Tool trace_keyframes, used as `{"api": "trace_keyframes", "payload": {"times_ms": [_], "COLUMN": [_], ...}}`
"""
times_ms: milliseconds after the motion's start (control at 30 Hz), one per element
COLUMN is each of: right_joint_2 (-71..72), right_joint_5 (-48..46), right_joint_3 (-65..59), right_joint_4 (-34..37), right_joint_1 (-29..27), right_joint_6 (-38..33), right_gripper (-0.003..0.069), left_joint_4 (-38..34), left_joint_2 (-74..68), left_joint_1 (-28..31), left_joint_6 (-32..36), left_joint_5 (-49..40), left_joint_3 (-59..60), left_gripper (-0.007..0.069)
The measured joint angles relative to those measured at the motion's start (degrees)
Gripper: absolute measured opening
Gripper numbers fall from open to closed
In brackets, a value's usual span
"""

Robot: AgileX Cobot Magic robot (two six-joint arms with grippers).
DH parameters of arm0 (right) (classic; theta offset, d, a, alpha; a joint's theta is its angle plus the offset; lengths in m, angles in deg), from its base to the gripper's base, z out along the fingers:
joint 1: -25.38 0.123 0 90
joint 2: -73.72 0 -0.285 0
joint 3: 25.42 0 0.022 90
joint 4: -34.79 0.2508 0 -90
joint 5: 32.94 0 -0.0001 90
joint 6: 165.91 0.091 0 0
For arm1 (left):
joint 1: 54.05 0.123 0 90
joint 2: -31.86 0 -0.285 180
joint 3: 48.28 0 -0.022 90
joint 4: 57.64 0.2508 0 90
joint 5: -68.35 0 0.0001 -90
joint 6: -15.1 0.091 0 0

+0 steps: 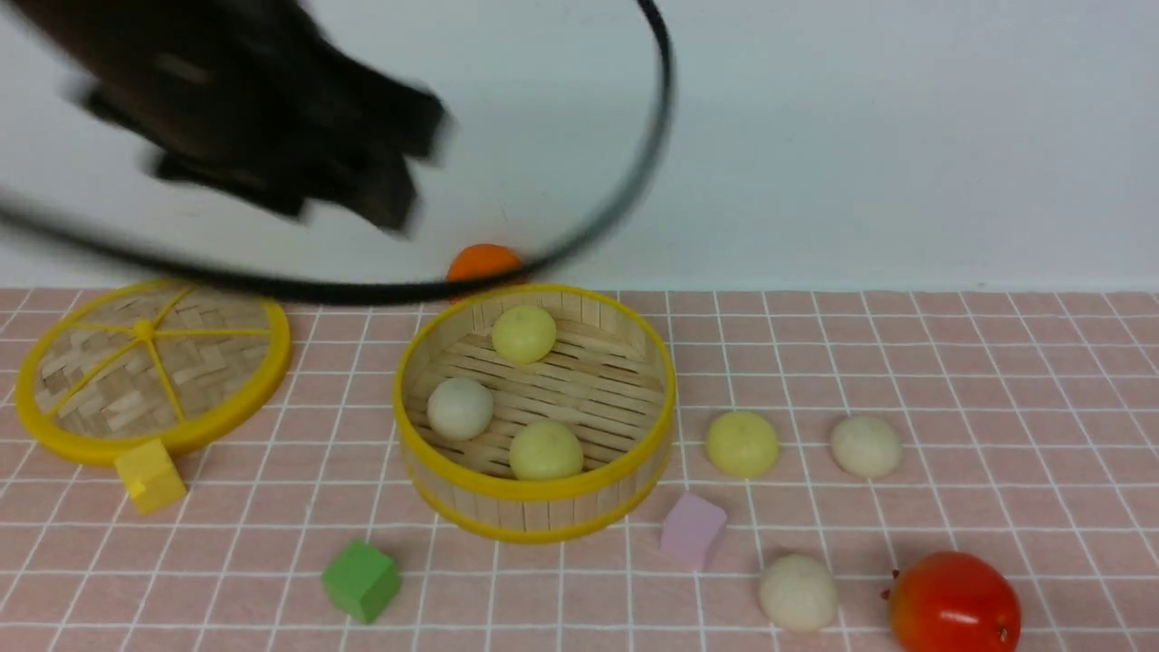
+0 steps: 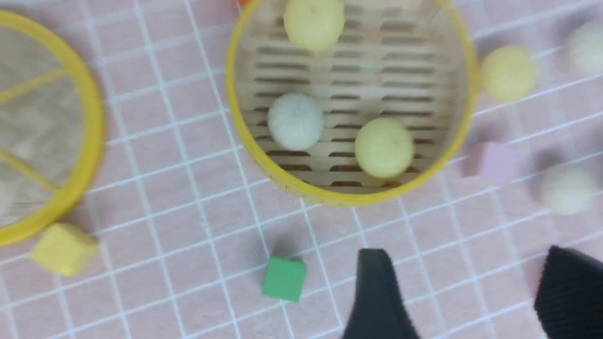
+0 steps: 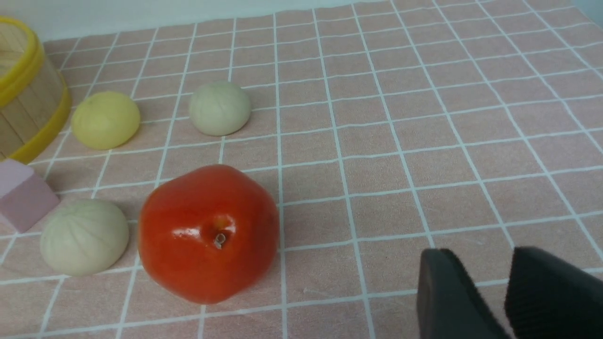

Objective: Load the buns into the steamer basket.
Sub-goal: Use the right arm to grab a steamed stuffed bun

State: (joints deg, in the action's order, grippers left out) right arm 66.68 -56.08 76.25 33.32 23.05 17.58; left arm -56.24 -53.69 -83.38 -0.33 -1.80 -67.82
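Hovering above the left of the checked mat (image 1: 996, 362), the left gripper (image 2: 466, 254) gapes wide, empty.
From the lid (image 1: 54, 435) rightward: the steamer basket (image 1: 534, 493) sits mid-mat, three buns (image 1: 460, 407) within its rim. Three loose buns (image 1: 742, 444) lie well apart on open mat to its right, one beside a red fruit (image 1: 953, 602). The right gripper (image 3: 485, 254) hangs over bare mat near that fruit, slightly parted, holding nothing.

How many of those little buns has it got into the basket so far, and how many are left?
About halfway. Done: two yellow buns and a white bun lie inside the steamer basket. In hand: nothing; the left gripper and the right gripper are both open and empty. Left: a third yellow bun and two more white buns on the pink mat.
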Motion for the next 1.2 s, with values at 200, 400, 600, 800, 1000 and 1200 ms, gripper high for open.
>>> {"api": "trace_keyframes", "payload": {"times_ms": [200, 400, 600, 800, 1000, 1200], "right_joint_2": [0.0, 0.0, 0.0, 0.0, 0.0, 0.0], "right_joint_5": [0.0, 0.0, 0.0, 0.0, 0.0, 0.0], "right_joint_3": [0.0, 0.0, 0.0, 0.0, 0.0, 0.0], "right_joint_4": [0.0, 0.0, 0.0, 0.0, 0.0, 0.0], "right_joint_1": [0.0, 0.0, 0.0, 0.0, 0.0, 0.0], "right_joint_6": [0.0, 0.0, 0.0, 0.0, 0.0, 0.0], "right_gripper": [0.0239, 0.0239, 0.0239, 0.0239, 0.0239, 0.0239], "left_joint_4": [-0.1, 0.1, 0.1, -2.0, -2.5, 2.3], "left_joint_2": [23.9, 45.6, 50.4, 47.2, 46.8, 46.8], "left_joint_1": [0.0, 0.0, 0.0, 0.0, 0.0, 0.0], "left_joint_6": [-1.7, -7.5, -10.1, -11.1, -11.2, -11.8], "left_joint_5": [0.0, 1.2, 6.3, 10.4, 10.5, 15.6], "left_joint_3": [11.4, 32.0, 47.9, 49.7, 49.7, 50.8], "left_gripper": [0.0226, 0.0013, 0.0013, 0.0013, 0.0013, 0.0013]}}
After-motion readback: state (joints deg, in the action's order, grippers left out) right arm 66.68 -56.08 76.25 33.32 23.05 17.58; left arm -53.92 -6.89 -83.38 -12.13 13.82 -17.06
